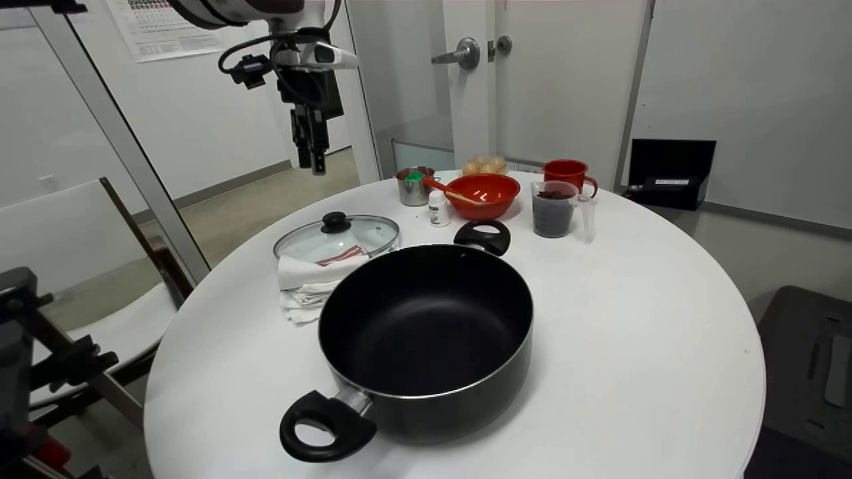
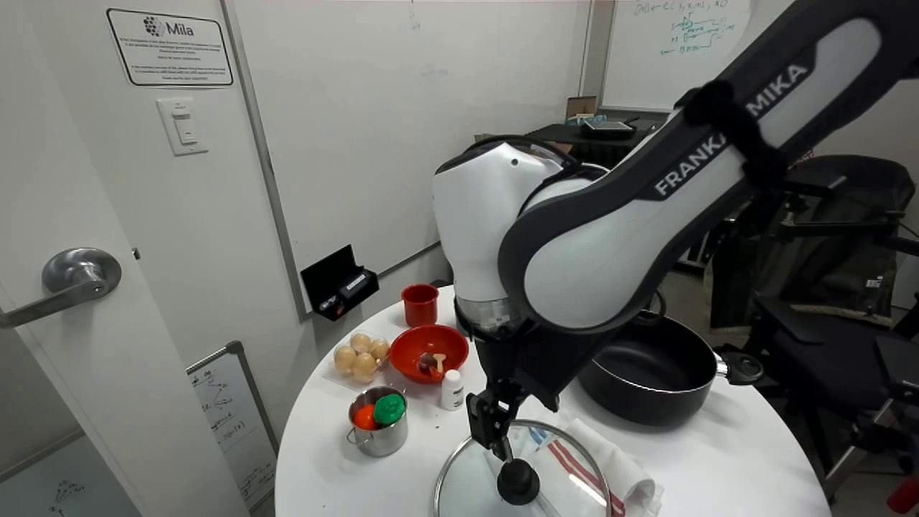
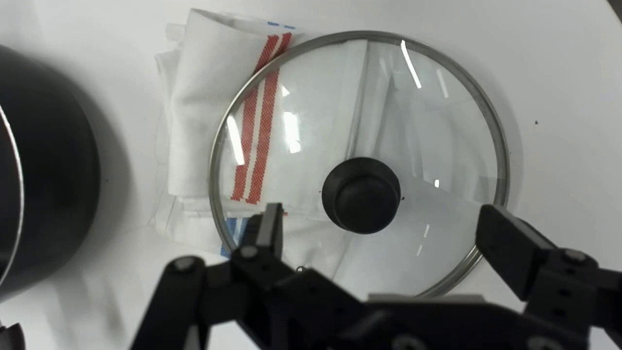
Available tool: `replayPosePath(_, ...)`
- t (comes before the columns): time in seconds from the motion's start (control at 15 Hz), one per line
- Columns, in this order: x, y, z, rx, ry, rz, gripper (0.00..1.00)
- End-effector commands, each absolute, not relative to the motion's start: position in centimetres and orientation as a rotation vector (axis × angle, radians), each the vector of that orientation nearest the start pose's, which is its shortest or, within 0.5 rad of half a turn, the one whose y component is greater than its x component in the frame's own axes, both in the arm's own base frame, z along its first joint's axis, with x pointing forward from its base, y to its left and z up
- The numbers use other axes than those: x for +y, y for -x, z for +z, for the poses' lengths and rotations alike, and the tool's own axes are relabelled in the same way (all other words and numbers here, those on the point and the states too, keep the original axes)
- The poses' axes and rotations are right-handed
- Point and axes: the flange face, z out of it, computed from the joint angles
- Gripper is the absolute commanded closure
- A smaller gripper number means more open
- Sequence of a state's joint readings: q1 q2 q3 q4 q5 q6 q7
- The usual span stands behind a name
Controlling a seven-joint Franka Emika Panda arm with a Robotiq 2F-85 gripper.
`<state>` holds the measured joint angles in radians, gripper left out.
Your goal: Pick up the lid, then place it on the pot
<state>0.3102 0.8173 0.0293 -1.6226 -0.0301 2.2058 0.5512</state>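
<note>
Gripper (image 3: 379, 214): we see its fingers spread wide apart, hanging above the lid.
Lid (image 3: 350, 141): we find it black knob (image 3: 362, 199) up, lying partly over the folded cloth (image 3: 209, 112) on the white table (image 1: 639, 346).
Pot (image 1: 426, 326): we see it standing on the same table, near the lid, open top facing up.
Red bowl (image 1: 502, 194): we see a utensil (image 1: 466, 198) leaning in it and a white bottle (image 1: 438, 209) just beside.
Jug (image 1: 552, 219): we see dark contents inside.
</note>
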Motion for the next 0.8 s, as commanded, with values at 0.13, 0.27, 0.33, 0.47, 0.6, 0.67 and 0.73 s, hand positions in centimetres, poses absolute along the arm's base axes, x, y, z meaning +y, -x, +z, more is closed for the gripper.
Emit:
replayPosePath(0.13, 21.9, -65.2, 8.7, 0.309, 3.233, 0.334, 0.0)
replayPosePath(0.27, 21.7, -65.5, 7.4, 0.315, 3.235, 0.342, 0.0)
replayPosePath(0.33, 21.7, -65.7, 6.8, 0.317, 3.239, 0.345, 0.0)
replayPosePath(0.47, 21.7, -65.8, 5.7, 0.316, 3.251, 0.352, 0.0)
replayPosePath(0.6, 21.7, -65.8, 4.6, 0.319, 3.258, 0.367, 0.0)
replayPosePath(0.67, 21.8, -65.7, 4.2, 0.315, 3.262, 0.373, 0.0)
replayPosePath(0.73, 21.9, -65.7, 3.9, 0.313, 3.264, 0.381, 0.0)
